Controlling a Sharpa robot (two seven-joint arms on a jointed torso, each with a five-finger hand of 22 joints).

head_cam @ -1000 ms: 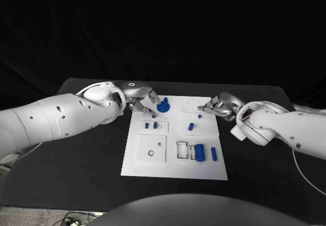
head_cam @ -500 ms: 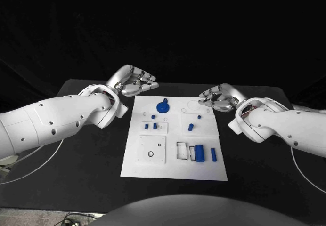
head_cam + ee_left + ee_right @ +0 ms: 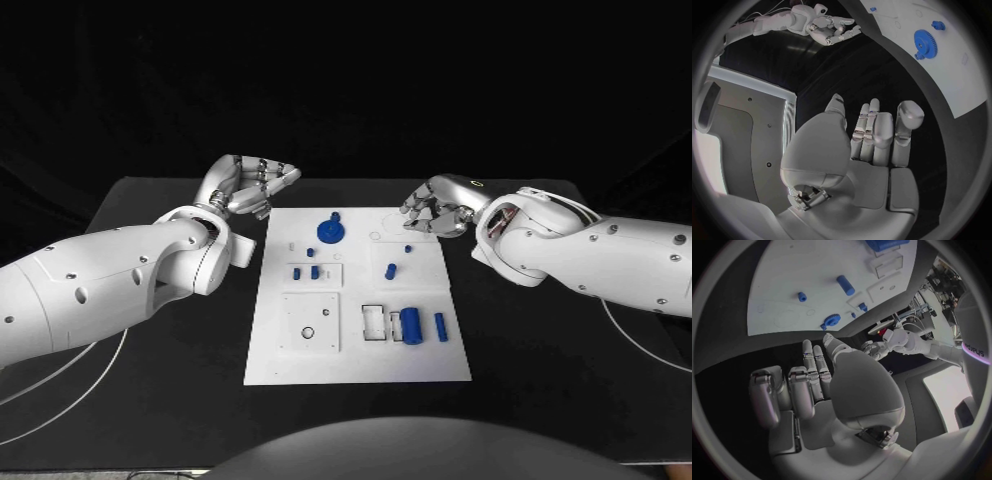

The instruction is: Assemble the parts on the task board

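Near the board's (image 3: 361,350) far corners, the left hand (image 3: 248,183) and right hand (image 3: 437,205) hover released, holding nothing.

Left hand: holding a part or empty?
Empty. The left hand shows a bare palm with fingers partly curled; in the head view it is raised off the task board, beyond its far left corner.
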